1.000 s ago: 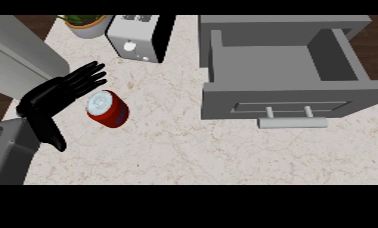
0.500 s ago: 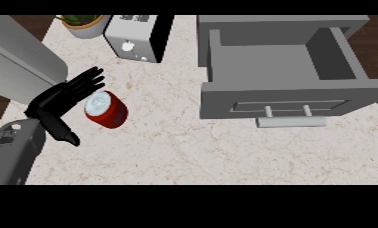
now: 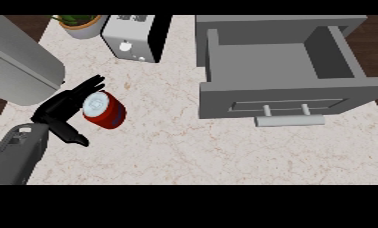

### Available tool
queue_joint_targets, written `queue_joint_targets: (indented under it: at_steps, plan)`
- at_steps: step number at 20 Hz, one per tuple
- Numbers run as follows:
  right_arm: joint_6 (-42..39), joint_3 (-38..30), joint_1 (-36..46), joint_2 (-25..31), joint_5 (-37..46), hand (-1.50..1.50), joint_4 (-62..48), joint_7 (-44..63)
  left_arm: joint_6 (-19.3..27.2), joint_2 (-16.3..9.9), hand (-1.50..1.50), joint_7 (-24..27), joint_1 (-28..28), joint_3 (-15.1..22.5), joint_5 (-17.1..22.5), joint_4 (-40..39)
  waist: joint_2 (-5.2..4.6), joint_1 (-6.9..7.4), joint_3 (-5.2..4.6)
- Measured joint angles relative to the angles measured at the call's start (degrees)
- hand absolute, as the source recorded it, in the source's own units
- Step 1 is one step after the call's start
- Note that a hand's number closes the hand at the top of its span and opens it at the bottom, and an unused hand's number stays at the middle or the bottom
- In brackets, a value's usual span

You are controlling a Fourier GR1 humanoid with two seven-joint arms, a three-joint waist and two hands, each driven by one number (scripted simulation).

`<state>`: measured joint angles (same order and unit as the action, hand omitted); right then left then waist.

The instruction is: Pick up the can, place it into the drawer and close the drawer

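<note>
A pale marble-veined counter [image 3: 221, 157] is being viewed from above. A red cylindrical can [image 3: 103, 110] with a silvery top is being flanked by the left hand [image 3: 63, 112], fingers spread straight beside it, thumb apart. Well right of the can, a grey boxy drawer [image 3: 277, 72] is being kept open. Behind the can, a metal toaster [image 3: 135, 37] and potted plant [image 3: 77, 23] are being shown. No writing can be read.

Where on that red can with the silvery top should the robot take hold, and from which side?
Probably round the curved side wall of the red can with the silvery top, from its left. It stands about upright on the pale marbled counter, and the black left hand is already open beside it there, fingers behind, thumb in front.
</note>
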<state>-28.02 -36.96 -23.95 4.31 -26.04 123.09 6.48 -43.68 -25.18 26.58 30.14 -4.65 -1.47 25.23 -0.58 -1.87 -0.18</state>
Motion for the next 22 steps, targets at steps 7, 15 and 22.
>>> queue_joint_targets:
  at_steps: [7, 15, 22]
  plan:
    - [0.35, -0.94, -0.65, 0.09, -2.32, -1.50, 2.78, 2.32, 1.85, 1.55, -1.50, 2.79, 1.77, 0.92, -1.71, -5.22, 0.00, -0.25, 0.03]
    - [0.21, -1.51, -0.92, 0.04, -3.98, -1.50, 4.45, 3.89, 2.43, 2.80, -1.50, 4.10, 2.86, 1.11, -2.00, -8.72, -0.05, -0.36, 0.04]
    - [0.13, -1.64, -0.79, 0.02, -4.72, -1.50, 4.54, 5.20, -0.06, 5.56, 1.50, 1.12, 5.12, 0.30, -0.40, -11.18, -0.05, -0.28, 0.01]
